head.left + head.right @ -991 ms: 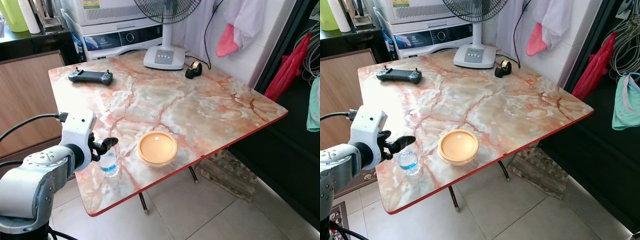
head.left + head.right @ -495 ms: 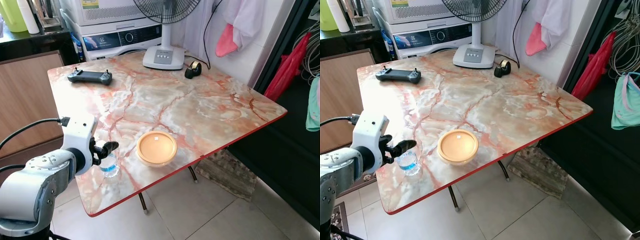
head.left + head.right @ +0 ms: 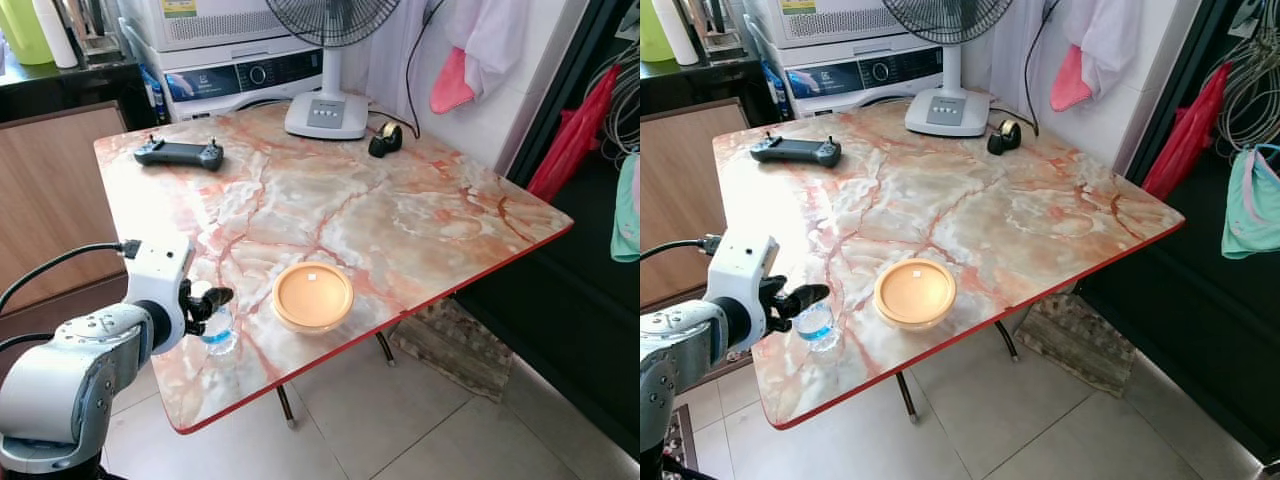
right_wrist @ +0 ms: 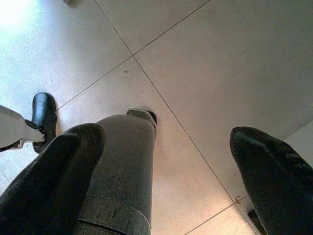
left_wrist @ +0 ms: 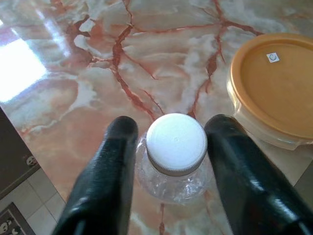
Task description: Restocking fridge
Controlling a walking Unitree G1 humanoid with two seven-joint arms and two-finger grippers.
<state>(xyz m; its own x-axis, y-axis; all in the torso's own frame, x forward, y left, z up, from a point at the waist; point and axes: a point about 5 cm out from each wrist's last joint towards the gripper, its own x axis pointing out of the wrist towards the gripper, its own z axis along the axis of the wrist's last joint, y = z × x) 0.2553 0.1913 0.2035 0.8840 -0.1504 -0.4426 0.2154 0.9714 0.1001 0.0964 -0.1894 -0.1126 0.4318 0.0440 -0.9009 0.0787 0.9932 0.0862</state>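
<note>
1. Water bottle (image 5: 176, 147) stands upright near the front left corner of the marble surface (image 3: 400, 215), just beside the orange-lidded container (image 3: 313, 296).
2. Left pincer (image 5: 171, 147) straddles the bottle cap, fingers spread, not clamped.
3. Right pincer (image 4: 161, 166) hangs above the floor tiles, fingers apart, holding nothing.

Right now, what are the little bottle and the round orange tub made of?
Bottle: likely thin clear plastic, crinkled and see-through, with a matte white ribbed cap. Tub: seemingly plastic, a smooth orange lid over a cloudy, see-through wall.
</note>
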